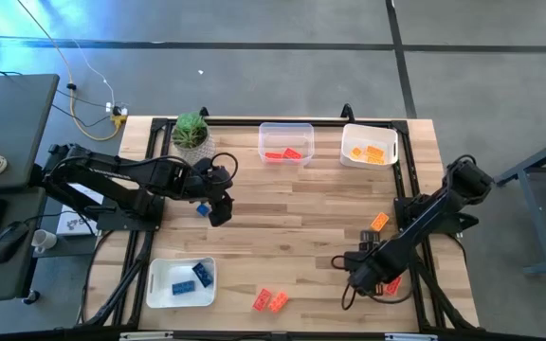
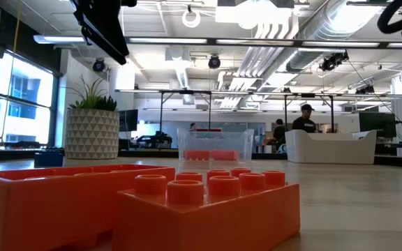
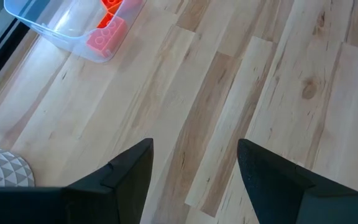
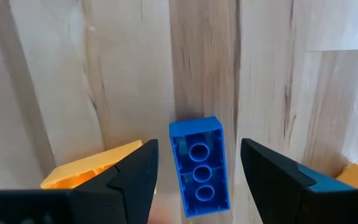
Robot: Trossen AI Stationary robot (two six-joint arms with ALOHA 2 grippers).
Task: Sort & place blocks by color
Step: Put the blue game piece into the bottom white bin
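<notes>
My right gripper [image 4: 194,180] hangs low with its fingers apart; a blue block [image 4: 197,165] lies on its back between them, not yet gripped. Orange blocks [image 4: 89,171] sit just beside each finger. Near it on the table: one orange block [image 1: 379,222], three red blocks [image 1: 270,301].

Across from me, my left gripper [image 1: 219,201] is open and empty, a blue block [image 1: 202,209] just beside it. Near that arm, a white tray [image 1: 159,284] holds blue blocks. Farthest off, a clear bin [image 1: 286,128] holds red and a white bin [image 1: 370,130] holds orange.

My judgement: sorting partly done, about seven loose blocks left.
</notes>
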